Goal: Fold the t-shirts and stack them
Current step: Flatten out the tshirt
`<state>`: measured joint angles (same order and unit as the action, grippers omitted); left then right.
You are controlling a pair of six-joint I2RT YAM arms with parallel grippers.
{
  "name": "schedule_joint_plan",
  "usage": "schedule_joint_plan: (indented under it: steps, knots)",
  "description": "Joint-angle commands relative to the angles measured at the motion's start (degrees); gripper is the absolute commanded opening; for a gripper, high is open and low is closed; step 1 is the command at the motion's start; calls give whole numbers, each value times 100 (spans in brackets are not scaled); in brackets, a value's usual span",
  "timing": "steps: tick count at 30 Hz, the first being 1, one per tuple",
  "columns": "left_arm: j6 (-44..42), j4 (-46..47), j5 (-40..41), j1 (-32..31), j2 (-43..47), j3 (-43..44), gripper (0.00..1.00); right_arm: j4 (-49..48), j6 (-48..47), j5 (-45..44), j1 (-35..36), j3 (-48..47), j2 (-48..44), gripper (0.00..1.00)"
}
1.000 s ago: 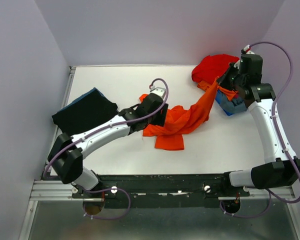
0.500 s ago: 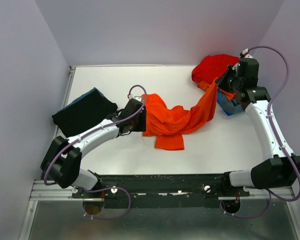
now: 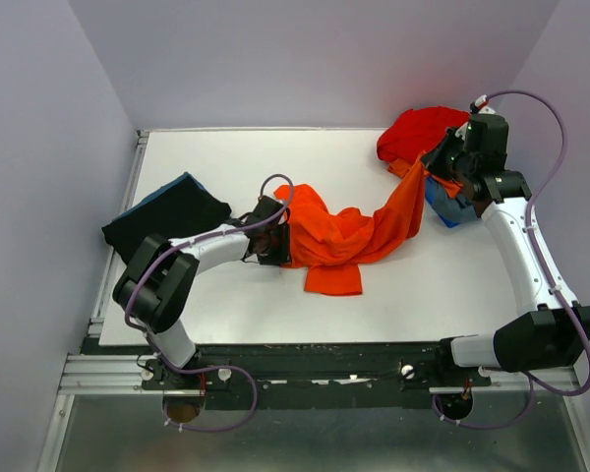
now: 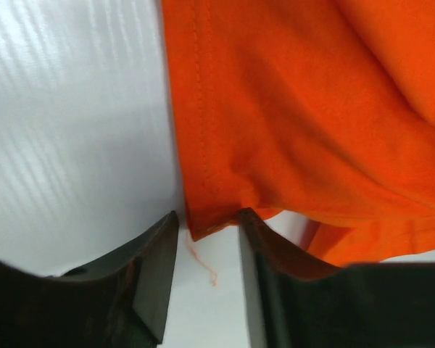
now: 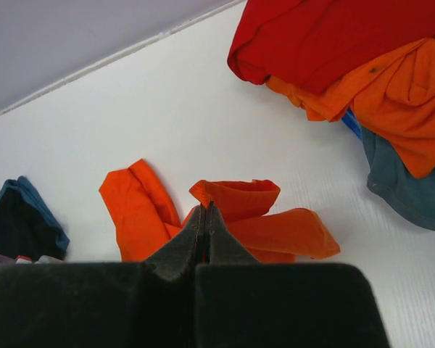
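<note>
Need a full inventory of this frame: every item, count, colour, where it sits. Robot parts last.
bright orange t-shirt: 1, bright orange, table centre, stretched toward the far right pile
black t-shirt: 1, black, folded at the left edge, on a blue layer
red t-shirt: 1, red, top of the far right pile
orange t-shirt: 1, orange, under the red one
grey-blue t-shirt: 1, grey-blue, pile's near side
table: 1, white, under everything
left gripper: 1, black, open, straddling the bright orange t-shirt's corner
right gripper: 1, black, shut on the bright orange t-shirt's far end
</note>
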<state>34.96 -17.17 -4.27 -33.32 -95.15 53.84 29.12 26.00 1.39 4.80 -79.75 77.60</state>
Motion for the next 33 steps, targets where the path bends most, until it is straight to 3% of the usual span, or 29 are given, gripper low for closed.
schedule_joint_plan:
  steps: [1, 5, 7, 11, 15, 20, 24, 29, 33]
  knots:
    - [99, 319, -618, 36, -214, 74, 39, -170, 2, 134, -14, 38, -35, 1]
    - [108, 530, -531, 27, -100, 3, 4, -162, -7, 151, -14, 47, -8, 1]
    - [81, 513, -295, 27, 5, 21, 0, -162, -16, 169, -14, 55, 9, 1]
    - [28, 215, 382, 89, 391, 117, 0, -153, -25, 125, -14, 21, 44, 1]
    - [72, 135, 542, 606, 1006, 135, 0, -126, -51, -16, -40, -260, 263, 1]
    - [414, 47, 594, 1529, 1639, 740, 0, 329, 10, 151, -137, -1567, 1062, 1]
    - [477, -75, 1130, 1942, 1738, 1775, 0, 935, -42, 493, -198, -3305, 1721, 1]
    - [389, -909, 999, 2733, 1211, 3804, 0, 1745, -60, 1099, -330, -5961, 2575, 1]
    - [222, -1472, 902, 3217, 1025, 5212, 0, 1308, -86, 1433, -445, -6169, 2217, 1]
